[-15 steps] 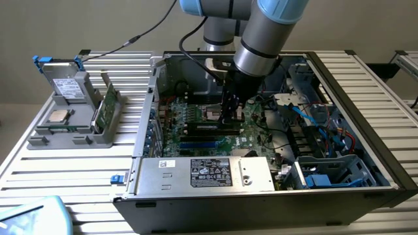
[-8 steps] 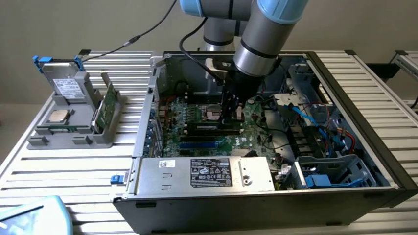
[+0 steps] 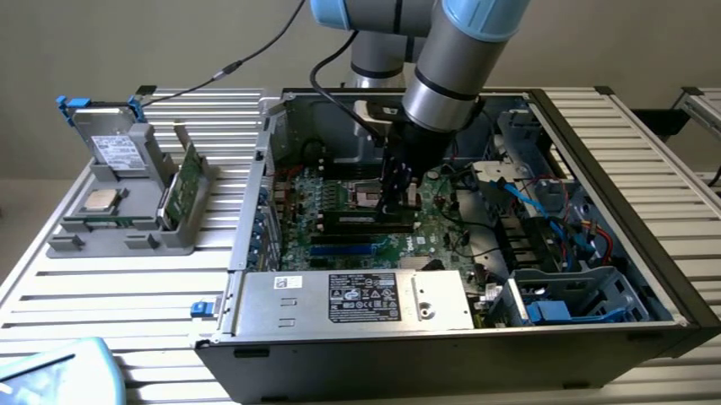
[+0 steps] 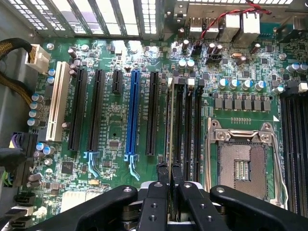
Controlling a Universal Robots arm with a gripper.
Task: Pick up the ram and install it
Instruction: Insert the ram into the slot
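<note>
Exterior view, arm reaching down into the open computer case (image 3: pixel 451 363), gripper (image 3: pixel 394 205) low over the motherboard (image 3: pixel 327 198), wrist view, fingers (image 4: pixel 162 175) clamped on the ram (image 4: pixel 169 125), seen edge-on, lined up along the memory slots (image 4: pixel 185 130) beside the empty processor socket (image 4: pixel 240 166).

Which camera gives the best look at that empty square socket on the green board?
The wrist view: the empty processor socket lies in full sight, its metal frame and pin grid plain. In the exterior view the socket is a small, far-off patch next to the arm.
</note>
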